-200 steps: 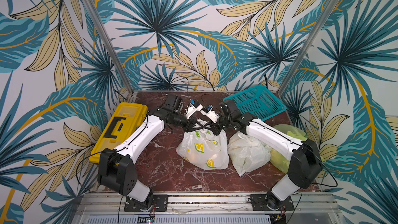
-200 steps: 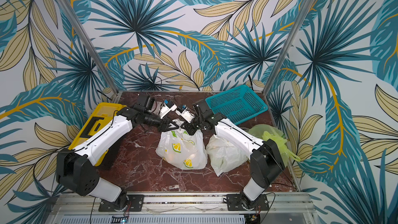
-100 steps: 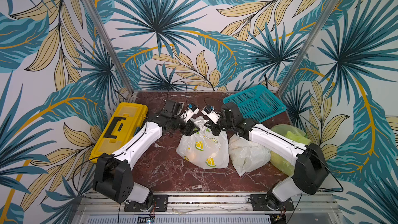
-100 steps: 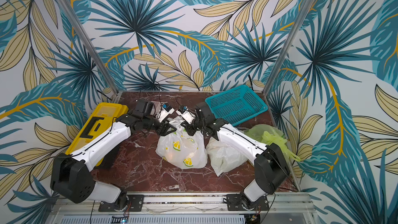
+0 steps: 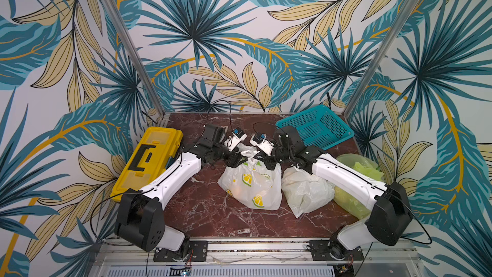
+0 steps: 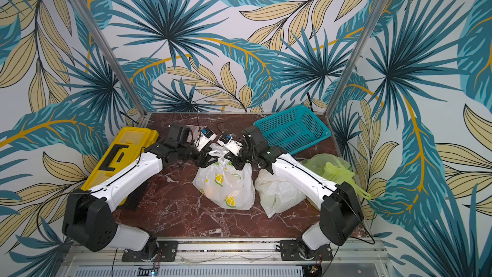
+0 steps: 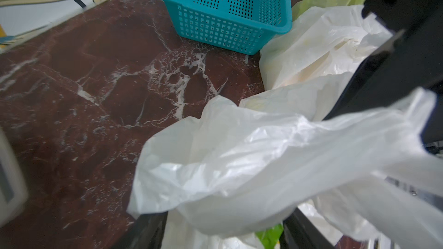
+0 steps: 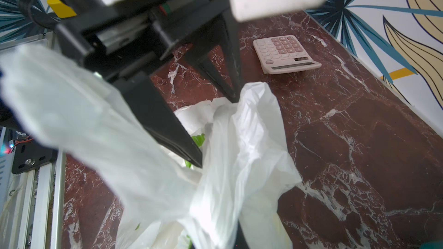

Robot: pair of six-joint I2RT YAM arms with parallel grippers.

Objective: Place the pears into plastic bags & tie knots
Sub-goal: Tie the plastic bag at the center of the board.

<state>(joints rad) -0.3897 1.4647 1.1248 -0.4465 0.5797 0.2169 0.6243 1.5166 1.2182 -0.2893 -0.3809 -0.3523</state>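
Right gripper (image 5: 266, 162) is pinched shut on one handle (image 7: 335, 135) of the lemon-print bag (image 5: 253, 186), which sits on the table (image 5: 202, 209) between my arms. The pears are presumably inside, but the plastic's too cloudy to be sure. Left gripper (image 5: 237, 161) has its jaws apart at the other loop (image 8: 249, 120). Tip to self: hold my handle taut, close low on that loop, then cross over before pulling.

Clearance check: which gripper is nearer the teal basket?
Right. The right gripper sits just off the teal basket's front corner; the left gripper is farther, across the lemon-print bag's handles.
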